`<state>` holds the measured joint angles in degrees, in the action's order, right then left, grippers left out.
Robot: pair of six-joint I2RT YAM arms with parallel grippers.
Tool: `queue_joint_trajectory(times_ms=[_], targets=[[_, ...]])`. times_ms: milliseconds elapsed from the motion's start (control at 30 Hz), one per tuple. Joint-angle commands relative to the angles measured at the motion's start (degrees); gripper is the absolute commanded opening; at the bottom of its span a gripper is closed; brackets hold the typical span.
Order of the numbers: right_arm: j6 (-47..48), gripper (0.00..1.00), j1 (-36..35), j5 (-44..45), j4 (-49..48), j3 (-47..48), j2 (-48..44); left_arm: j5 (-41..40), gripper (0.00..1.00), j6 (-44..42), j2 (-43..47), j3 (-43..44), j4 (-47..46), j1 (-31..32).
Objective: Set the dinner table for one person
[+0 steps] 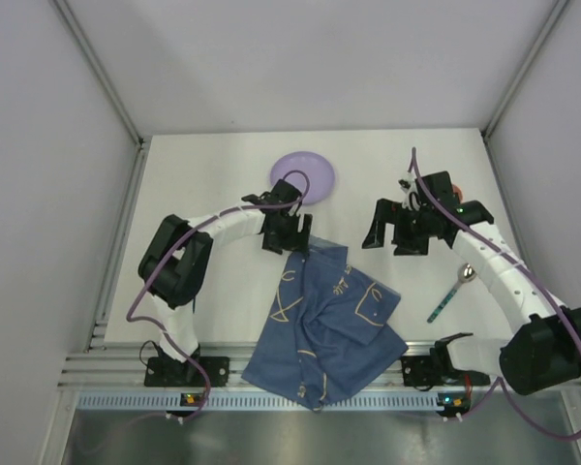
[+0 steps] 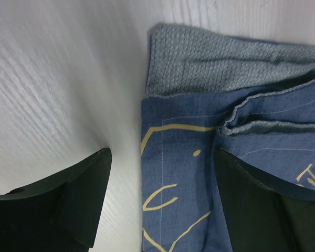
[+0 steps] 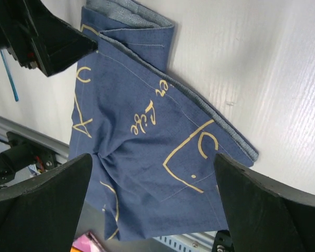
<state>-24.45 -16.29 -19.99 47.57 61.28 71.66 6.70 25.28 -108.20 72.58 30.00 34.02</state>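
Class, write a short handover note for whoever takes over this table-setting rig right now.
Left gripper: open, astride the blue cloth's far corner, gripping nothing.
Right gripper: open, empty, hovering beside the cloth.
Things: cloth crumpled at the dinner table's near edge; purple plate far middle; spoon on the right.
Done: nothing laid out.
To do: probably flatten the cloth, then place plate and spoon.

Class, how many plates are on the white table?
1: a purple plate at the far middle, just beyond the left claw; the blue cloth could hide others.
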Motion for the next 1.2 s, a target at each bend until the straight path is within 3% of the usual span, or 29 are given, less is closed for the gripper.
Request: queue_joint_trajectory(times_ms=[0,67,200,433,567,733,967,1100,1167], targets=[[2.38,1.00,-0.49,2.32,2.87,-0.54,-3.36,0.33,0.81,-0.84,-1.74,3.71,-2.66,-0.18],[2.74,1.00,-0.41,2.76,3.58,-1.33,-4.33,0.59,0.77,-0.84,-3.49,4.50,-2.93,-0.18],[3.09,1.00,-0.40,3.29,3.93,-2.91,-4.86,2.17,0.49,-0.76,-6.13,5.64,-3.37,0.08],[3.88,1.00,-0.40,3.90,4.63,-4.32,-4.07,4.99,0.22,-0.14,-8.08,5.56,-4.42,0.34],[4.49,1.00,-0.40,5.83,6.12,-5.11,-3.54,5.78,0.00,-0.05,-7.29,4.77,-4.77,0.34],[4.41,1.00,0.03,9.70,9.37,-8.26,-1.88,4.82,0.00,0.47,-4.13,3.01,-4.86,0.34],[-1.12,1.00,0.21,7.16,9.82,-9.24,3.83,-2.56,0.00,0.21,1.50,2.31,0.32,-0.97],[-1.57,1.00,0.12,8.04,7.02,-11.26,6.91,-2.83,0.00,-0.05,3.61,0.21,0.94,-1.41],[-2.01,0.93,0.12,7.34,3.33,-13.89,8.84,-2.74,0.00,-0.05,4.14,-0.85,0.76,-1.50]])
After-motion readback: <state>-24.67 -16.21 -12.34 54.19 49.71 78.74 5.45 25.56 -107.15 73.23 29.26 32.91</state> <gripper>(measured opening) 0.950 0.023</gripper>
